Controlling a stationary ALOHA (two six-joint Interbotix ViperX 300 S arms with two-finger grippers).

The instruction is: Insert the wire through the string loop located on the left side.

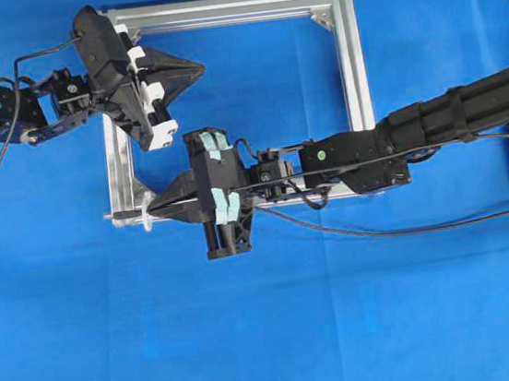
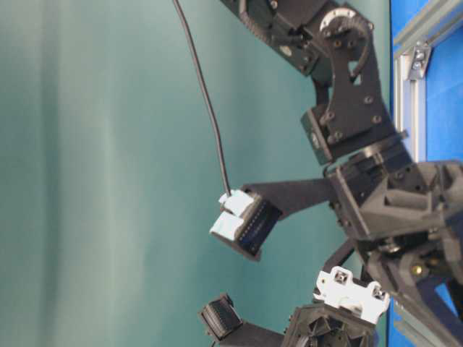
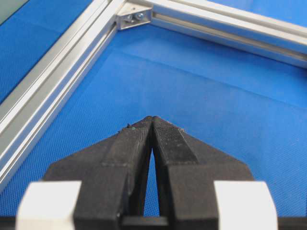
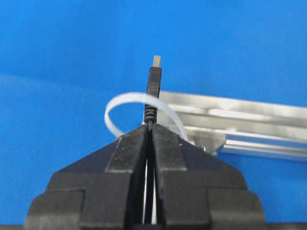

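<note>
My right gripper (image 1: 153, 206) (image 4: 150, 127) is shut on the wire (image 1: 130, 211), gripping it just behind the black plug (image 4: 153, 88). The plug sticks out past the fingertips and ends in a small silvery tip (image 4: 156, 60). The whitish string loop (image 4: 120, 100) (image 1: 150, 222) arcs around the plug at the frame's lower left corner. The loop's band covers part of the plug and the plug's tip reaches beyond it. My left gripper (image 1: 201, 65) (image 3: 152, 119) is shut with nothing in it, hovering inside the frame's upper left.
The square silver aluminium frame (image 1: 351, 58) (image 3: 57, 81) (image 4: 240, 120) lies on the blue cloth. Corner brackets (image 3: 134, 18) sit inside its corners. The right arm (image 1: 432, 122) stretches across the frame's lower right, and a black cable (image 1: 380, 229) trails below it.
</note>
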